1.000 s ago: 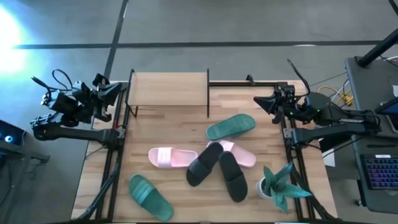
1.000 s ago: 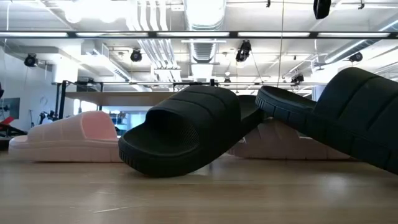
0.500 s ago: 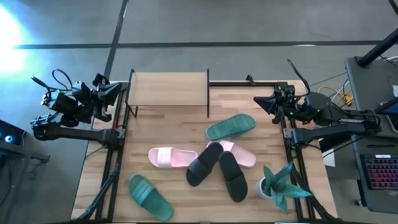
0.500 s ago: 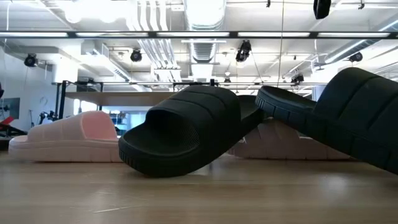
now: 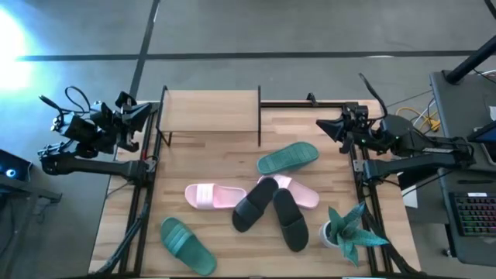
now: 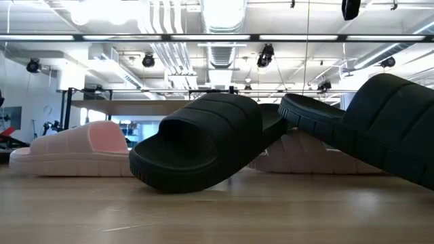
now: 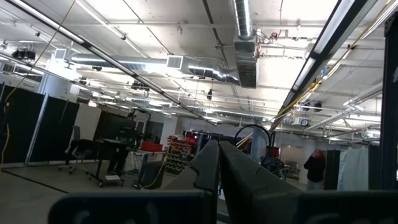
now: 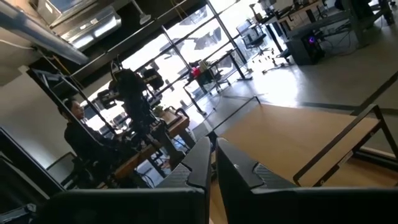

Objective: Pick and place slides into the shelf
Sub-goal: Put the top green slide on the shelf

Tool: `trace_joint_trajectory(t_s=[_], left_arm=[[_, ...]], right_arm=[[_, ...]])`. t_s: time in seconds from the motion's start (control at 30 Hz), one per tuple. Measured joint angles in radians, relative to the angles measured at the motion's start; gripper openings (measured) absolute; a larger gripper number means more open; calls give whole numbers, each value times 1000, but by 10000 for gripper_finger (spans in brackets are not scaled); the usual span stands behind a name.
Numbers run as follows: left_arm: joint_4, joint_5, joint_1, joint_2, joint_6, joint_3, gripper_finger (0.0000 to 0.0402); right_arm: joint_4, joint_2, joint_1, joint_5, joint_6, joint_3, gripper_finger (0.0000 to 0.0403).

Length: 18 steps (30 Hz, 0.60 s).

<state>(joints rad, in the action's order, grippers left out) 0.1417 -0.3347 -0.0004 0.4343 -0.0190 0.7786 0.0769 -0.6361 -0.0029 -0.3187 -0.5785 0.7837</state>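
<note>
Six slides lie on the table in the high view: a green one near the middle, another green one at the near left, a pale pink one, a second pink one partly under the black pair. In the low view the left black slide has the right one leaning on it. The shelf stands at the far edge. My left gripper is shut, parked past the table's left edge. My right gripper is shut at the right edge.
A green spiky potted plant stands at the table's near right corner. Black side rails run along both sides of the tabletop. Bare wood lies between the shelf and the slides. People stand in the room behind, seen in the wrist views.
</note>
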Motion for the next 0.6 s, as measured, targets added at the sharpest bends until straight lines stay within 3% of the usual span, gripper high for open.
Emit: trace_joint_trajectory(t_s=[0.13, 0.37, 0.6], left_arm=[[3, -1, 0, 0, 2, 0, 0], [166, -3, 0, 9, 82, 1, 0], [180, 6, 0, -10, 43, 1, 0]], right_arm=[[-53, -26, 0, -20, -4, 0, 18], [-115, -141, -19, -23, -8, 0, 18], [-83, -311, -72, -26, -225, 28, 27]])
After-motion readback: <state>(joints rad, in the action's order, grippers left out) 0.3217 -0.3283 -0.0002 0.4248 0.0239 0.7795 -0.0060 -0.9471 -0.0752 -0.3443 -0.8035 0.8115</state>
